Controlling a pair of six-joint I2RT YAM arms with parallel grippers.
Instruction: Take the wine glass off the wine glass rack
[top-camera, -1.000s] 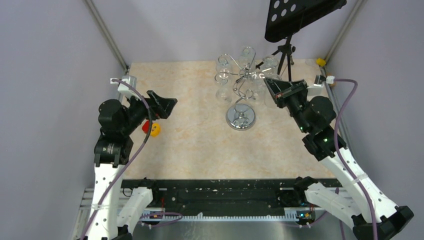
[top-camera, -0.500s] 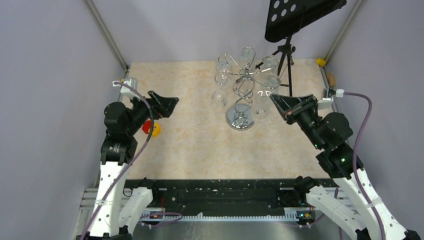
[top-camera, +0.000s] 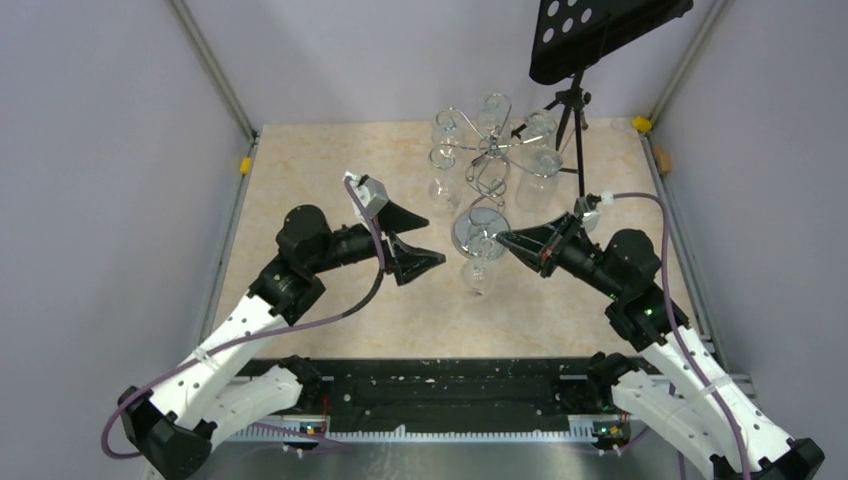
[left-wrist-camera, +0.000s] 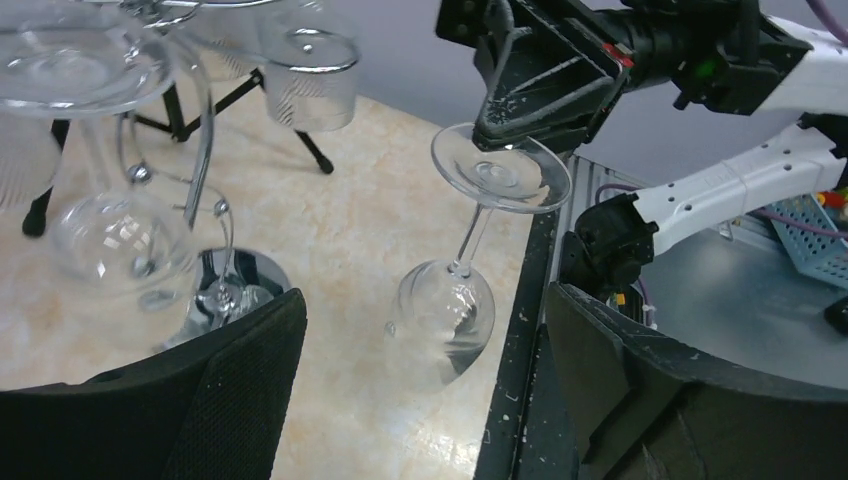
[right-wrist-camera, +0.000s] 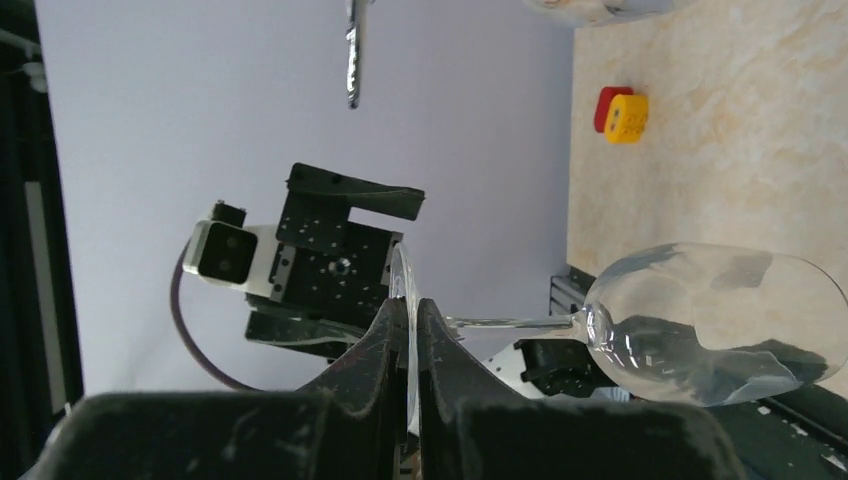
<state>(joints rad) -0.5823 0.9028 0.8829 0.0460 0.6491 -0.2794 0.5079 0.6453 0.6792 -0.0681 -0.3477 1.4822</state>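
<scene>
The wine glass hangs upside down over the table, just in front of the rack's round base. My right gripper is shut on the rim of its foot. In the right wrist view the fingertips pinch the foot edge-on, with the bowl out to the right. The wine glass rack stands at the back with other glasses on its arms. My left gripper is open just left of the glass. From the left wrist the bowl shows beyond its spread fingers, apart from them.
A black tripod music stand rises right of the rack. Several glasses still hang on the rack arms, above its chrome base. A red and yellow block lies on the table's left side. A black rail runs along the near edge.
My right gripper has drawn the wine glass off the rack and carried it nearer and to the left. The left arm has swung from the table's left edge in toward the glass.
</scene>
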